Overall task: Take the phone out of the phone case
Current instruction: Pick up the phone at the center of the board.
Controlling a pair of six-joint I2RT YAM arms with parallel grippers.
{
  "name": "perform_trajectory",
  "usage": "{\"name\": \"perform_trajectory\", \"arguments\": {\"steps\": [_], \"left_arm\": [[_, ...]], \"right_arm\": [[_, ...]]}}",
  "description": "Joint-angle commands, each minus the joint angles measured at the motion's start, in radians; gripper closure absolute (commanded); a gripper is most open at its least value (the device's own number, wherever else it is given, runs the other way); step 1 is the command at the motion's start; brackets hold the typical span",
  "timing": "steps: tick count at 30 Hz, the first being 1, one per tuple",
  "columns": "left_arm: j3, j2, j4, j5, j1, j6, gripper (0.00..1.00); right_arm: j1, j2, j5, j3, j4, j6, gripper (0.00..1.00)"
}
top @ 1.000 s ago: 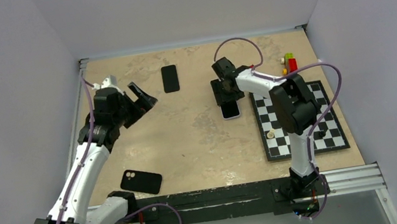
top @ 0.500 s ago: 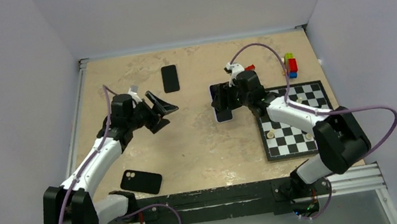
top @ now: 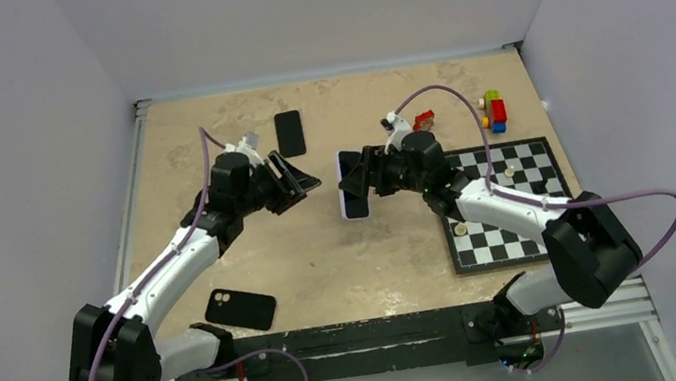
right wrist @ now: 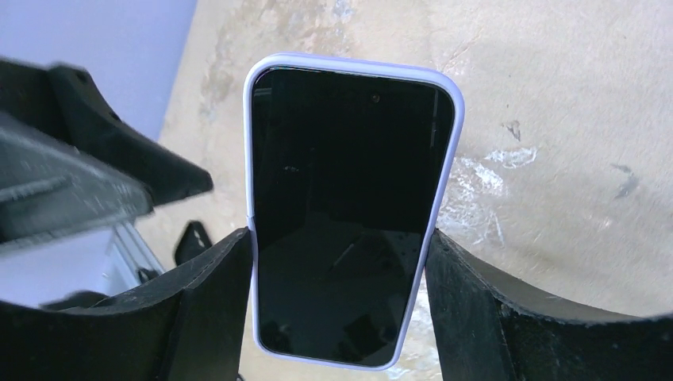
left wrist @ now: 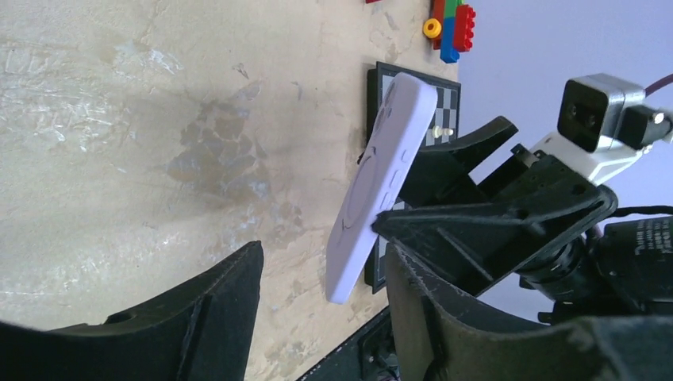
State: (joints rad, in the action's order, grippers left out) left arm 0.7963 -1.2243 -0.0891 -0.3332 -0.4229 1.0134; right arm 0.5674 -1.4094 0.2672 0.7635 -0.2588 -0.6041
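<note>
The right gripper (top: 364,177) has its fingers clamped on the two long sides of the lilac phone case (left wrist: 373,190). It holds the case tilted up near the middle of the desk (top: 323,253), a little toward the far edge. The phone (right wrist: 349,198) sits fully in the case, its dark screen turned to the right wrist camera and the lilac rim showing all round it. The back of the case faces the left gripper (top: 297,181), whose fingers are spread apart with nothing between them. That gripper is near the case but not touching it, and a strip of desk shows between them in the top view. A second black phone (top: 289,133) lies flat by the far edge, and a black case (top: 241,309) with camera holes lies toward the near left corner. A chessboard (top: 494,243) lies along the right edge with a few small pieces on it, and toy bricks (top: 494,110) sit toward the far right corner.
</note>
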Motion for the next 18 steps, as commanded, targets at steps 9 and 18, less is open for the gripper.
{"name": "perform_trajectory", "arguments": {"steps": [9,18], "left_arm": [[-0.200,0.184,0.386,0.260,-0.248,-0.329,0.11],[-0.141,0.102,0.326,0.297,-0.281,-0.386,0.41]], "right_arm": [[-0.009,0.024,-0.051,0.087,0.068,-0.528,1.00],[0.001,0.057,-0.065,0.099,0.072,-0.604,1.00]]}}
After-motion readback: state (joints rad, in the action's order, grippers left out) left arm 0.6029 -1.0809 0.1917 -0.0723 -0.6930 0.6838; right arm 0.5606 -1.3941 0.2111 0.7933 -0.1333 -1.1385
